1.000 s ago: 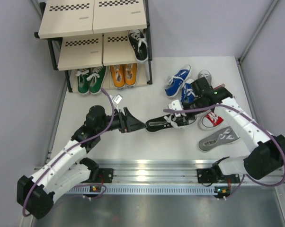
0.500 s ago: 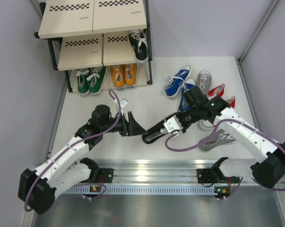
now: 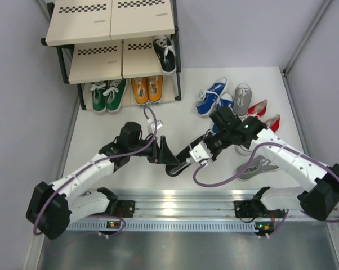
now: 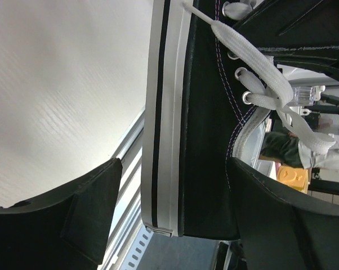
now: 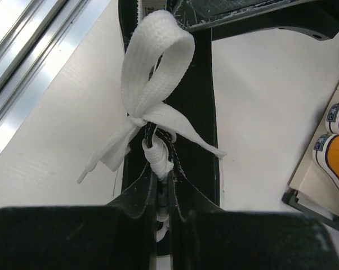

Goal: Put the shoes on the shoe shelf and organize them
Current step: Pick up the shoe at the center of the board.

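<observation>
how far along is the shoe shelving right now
Done: green pair, orange pair and one black shoe sit on the shoe shelf. In hand: the right tool grips the other black shoe, with the open left tool around its end. Left: blue pair, red pair and two grey shoes on the table.

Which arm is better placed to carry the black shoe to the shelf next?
Left, probably. The shoe shelf stands far left, and the left gripper, fingers open, straddles the black shoe that the right gripper pinches by its laces.

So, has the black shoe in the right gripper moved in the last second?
Yes. The black shoe has moved left and nearer the metal rail, away from the blue shoes.
</observation>
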Robot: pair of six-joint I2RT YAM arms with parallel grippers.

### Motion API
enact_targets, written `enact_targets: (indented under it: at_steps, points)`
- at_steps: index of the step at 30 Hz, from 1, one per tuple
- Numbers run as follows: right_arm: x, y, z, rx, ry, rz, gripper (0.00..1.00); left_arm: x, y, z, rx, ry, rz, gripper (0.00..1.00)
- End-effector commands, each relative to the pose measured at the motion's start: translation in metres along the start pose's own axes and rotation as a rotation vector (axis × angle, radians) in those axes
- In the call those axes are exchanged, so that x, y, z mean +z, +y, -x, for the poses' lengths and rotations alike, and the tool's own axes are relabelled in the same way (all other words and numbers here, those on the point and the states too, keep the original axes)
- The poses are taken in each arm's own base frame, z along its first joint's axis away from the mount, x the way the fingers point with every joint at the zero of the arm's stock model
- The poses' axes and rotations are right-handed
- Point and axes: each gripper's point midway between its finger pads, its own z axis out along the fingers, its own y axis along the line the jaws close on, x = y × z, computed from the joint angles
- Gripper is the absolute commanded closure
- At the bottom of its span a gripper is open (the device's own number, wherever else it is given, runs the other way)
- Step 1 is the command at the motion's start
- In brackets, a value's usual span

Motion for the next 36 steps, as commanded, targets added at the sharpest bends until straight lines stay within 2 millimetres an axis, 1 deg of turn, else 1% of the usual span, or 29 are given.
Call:
enact_targets:
  at_steps: [1, 3, 4, 5, 7, 9, 10, 12, 13, 14, 15, 16, 17, 18, 19, 20, 21, 22, 24, 25, 26, 27, 28, 29, 30, 31, 32, 34, 36]
  points:
    - [-0.009, -0.041, 0.025, -0.097, -0.064, -0.122, 1.00, 0.003, -0.016, 0.014, 0.113, -0.022, -0.055, 0.20]
    - [-0.009, -0.046, 0.024, -0.081, -0.058, -0.143, 1.00, 0.005, -0.013, 0.013, 0.106, -0.021, -0.044, 0.25]
    - [-0.009, -0.047, 0.023, -0.066, -0.054, -0.150, 1.00, 0.006, -0.011, 0.013, 0.104, -0.018, -0.039, 0.29]
    - [-0.009, -0.052, 0.022, -0.066, -0.052, -0.172, 1.00, 0.006, -0.010, 0.013, 0.100, -0.017, -0.037, 0.35]
    - [-0.009, -0.056, 0.020, -0.034, -0.049, -0.188, 1.00, 0.009, -0.005, 0.012, 0.083, -0.014, -0.020, 0.50]
    - [-0.009, -0.063, 0.019, -0.024, -0.049, -0.212, 1.00, 0.010, -0.002, 0.013, 0.073, -0.018, -0.007, 0.62]
    - [-0.008, -0.063, 0.019, -0.004, -0.050, -0.216, 1.00, 0.011, 0.001, 0.014, 0.068, -0.023, 0.005, 0.76]
    - [-0.008, -0.066, 0.017, 0.015, -0.045, -0.230, 1.00, 0.011, 0.002, 0.018, 0.071, -0.046, 0.021, 0.97]
    - [-0.007, -0.065, 0.016, 0.041, -0.048, -0.230, 1.00, 0.009, 0.002, 0.022, 0.080, -0.074, 0.034, 1.00]
    - [-0.006, -0.066, 0.015, 0.056, -0.050, -0.234, 1.00, 0.008, -0.002, 0.027, 0.095, -0.099, 0.025, 1.00]
    - [-0.006, -0.069, 0.015, 0.065, -0.052, -0.252, 1.00, 0.007, -0.001, 0.026, 0.081, -0.112, 0.030, 1.00]
    - [-0.004, -0.067, 0.014, 0.122, -0.060, -0.257, 1.00, 0.002, -0.004, 0.028, 0.079, -0.137, 0.029, 1.00]
    - [-0.003, -0.069, 0.013, 0.155, -0.063, -0.267, 0.99, 0.001, -0.009, 0.035, 0.093, -0.181, 0.016, 1.00]
    - [-0.003, -0.070, 0.012, 0.194, -0.069, -0.275, 0.96, -0.001, -0.014, 0.038, 0.072, -0.213, -0.006, 1.00]
    - [-0.003, -0.074, 0.014, 0.289, -0.096, -0.303, 0.88, -0.004, -0.014, 0.036, 0.058, -0.240, -0.014, 1.00]
    - [-0.004, -0.077, 0.013, 0.350, -0.110, -0.317, 0.81, -0.006, -0.012, 0.037, 0.035, -0.269, -0.009, 1.00]
    - [-0.004, -0.078, 0.015, 0.401, -0.132, -0.322, 0.72, -0.008, -0.015, 0.040, -0.002, -0.306, -0.025, 1.00]
    - [-0.007, -0.082, 0.015, 0.509, -0.161, -0.337, 0.61, -0.011, -0.009, 0.034, -0.022, -0.327, -0.023, 1.00]
    - [-0.011, -0.087, 0.017, 0.622, -0.209, -0.348, 0.52, -0.017, -0.009, 0.036, -0.061, -0.391, -0.029, 1.00]
    - [-0.015, -0.090, 0.016, 0.741, -0.236, -0.360, 0.45, -0.023, -0.011, 0.036, -0.058, -0.425, -0.041, 1.00]
    - [-0.018, -0.094, 0.016, 0.788, -0.265, -0.368, 0.42, -0.024, -0.005, 0.033, -0.073, -0.440, -0.032, 1.00]
    - [-0.019, -0.095, 0.020, 0.842, -0.307, -0.352, 0.40, -0.027, -0.004, 0.034, -0.085, -0.470, -0.030, 1.00]
    - [-0.023, -0.097, 0.014, 0.972, -0.343, -0.355, 0.36, -0.033, -0.008, 0.036, -0.080, -0.498, -0.046, 1.00]
    - [-0.022, -0.097, 0.011, 1.037, -0.368, -0.344, 0.34, -0.035, -0.008, 0.036, -0.084, -0.511, -0.048, 1.00]
    - [-0.028, -0.102, 0.006, 1.079, -0.415, -0.350, 0.33, -0.036, -0.007, 0.035, -0.090, -0.522, -0.050, 1.00]
    - [-0.025, -0.096, 0.005, 1.182, -0.445, -0.315, 0.32, -0.038, -0.010, 0.036, -0.086, -0.534, -0.059, 1.00]
    - [-0.020, -0.094, -0.001, 1.248, -0.455, -0.291, 0.31, -0.039, -0.011, 0.036, -0.086, -0.536, -0.063, 1.00]
    - [-0.017, -0.091, -0.008, 1.342, -0.479, -0.268, 0.29, -0.039, -0.012, 0.037, -0.092, -0.539, -0.064, 1.00]
    - [-0.018, -0.092, -0.015, 1.396, -0.511, -0.275, 0.27, -0.040, -0.013, 0.037, -0.087, -0.540, -0.073, 1.00]
